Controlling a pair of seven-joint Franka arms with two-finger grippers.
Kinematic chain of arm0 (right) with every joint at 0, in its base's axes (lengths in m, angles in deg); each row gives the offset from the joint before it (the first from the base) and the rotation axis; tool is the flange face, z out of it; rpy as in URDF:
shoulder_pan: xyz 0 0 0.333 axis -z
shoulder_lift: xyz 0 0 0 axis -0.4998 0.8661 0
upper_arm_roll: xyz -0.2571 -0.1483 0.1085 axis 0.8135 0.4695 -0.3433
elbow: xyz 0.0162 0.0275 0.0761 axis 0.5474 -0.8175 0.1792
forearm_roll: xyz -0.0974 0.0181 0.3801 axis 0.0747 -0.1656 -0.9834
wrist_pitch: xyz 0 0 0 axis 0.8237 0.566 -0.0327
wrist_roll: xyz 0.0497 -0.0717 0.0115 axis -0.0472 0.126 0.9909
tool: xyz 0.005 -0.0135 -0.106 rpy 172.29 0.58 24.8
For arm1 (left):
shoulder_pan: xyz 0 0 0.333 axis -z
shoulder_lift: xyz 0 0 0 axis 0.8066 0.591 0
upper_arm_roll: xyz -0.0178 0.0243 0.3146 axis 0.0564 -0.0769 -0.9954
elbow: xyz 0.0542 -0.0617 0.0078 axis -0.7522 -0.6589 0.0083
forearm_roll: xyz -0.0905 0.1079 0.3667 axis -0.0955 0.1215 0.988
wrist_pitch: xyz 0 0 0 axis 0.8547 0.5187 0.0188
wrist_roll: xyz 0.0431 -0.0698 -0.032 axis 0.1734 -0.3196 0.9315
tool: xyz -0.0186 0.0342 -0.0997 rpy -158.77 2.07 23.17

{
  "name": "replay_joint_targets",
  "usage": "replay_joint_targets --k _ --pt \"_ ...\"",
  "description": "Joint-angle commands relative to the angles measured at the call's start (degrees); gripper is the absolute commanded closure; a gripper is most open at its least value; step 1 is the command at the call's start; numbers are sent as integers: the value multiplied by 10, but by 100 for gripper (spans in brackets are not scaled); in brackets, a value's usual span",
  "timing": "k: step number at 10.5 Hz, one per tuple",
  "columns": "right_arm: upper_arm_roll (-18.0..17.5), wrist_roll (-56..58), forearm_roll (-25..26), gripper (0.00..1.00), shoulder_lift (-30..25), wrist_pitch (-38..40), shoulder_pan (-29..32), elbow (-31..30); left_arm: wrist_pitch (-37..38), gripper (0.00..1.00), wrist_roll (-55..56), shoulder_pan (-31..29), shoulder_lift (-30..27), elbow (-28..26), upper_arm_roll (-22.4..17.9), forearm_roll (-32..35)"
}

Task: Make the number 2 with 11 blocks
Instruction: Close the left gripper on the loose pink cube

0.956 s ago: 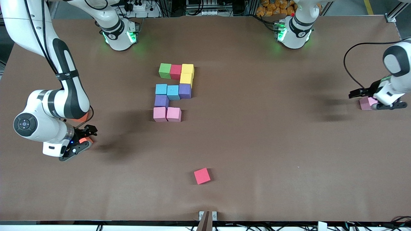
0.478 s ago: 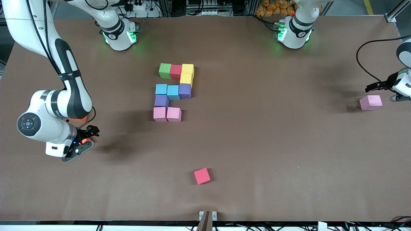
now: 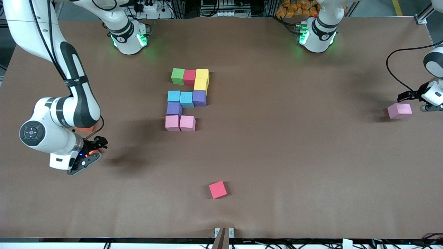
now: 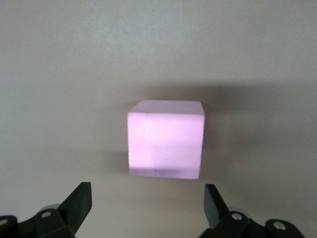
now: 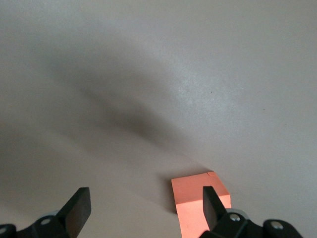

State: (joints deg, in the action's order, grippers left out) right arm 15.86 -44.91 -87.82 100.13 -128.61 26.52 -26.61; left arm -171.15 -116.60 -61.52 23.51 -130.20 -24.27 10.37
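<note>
Left gripper (image 3: 413, 100) is held wide open and empty just above the loose pink cube (image 3: 399, 110), a matte, square-edged block lying at the left arm's end of the table, well apart from the unfinished digit (image 3: 187, 99). Right gripper (image 3: 90, 152), also open, waits over an orange cube (image 5: 200, 203)

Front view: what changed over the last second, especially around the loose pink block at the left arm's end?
The left gripper drew back off the loose pink block toward the table's edge; the block stayed where it was and now lies free, jaws open. The right gripper barely moved, open over an orange cube. The unfinished number 2 and the stray red block stayed put.
</note>
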Motion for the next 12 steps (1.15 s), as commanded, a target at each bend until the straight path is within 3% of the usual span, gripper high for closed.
replay_joint_targets --k 1,6,12 --pt "0 5 0 0 -1 -5 1 0 -2 0 -24 -2 23 21 -1 -46" --pt "0 5 0 0 -1 -5 2 0 -7 0 -95 -1 49 23 -1 -156" --pt "0 5 -1 0 -1 -5 2 0 -7 0 -99 4 56 40 -1 -154"
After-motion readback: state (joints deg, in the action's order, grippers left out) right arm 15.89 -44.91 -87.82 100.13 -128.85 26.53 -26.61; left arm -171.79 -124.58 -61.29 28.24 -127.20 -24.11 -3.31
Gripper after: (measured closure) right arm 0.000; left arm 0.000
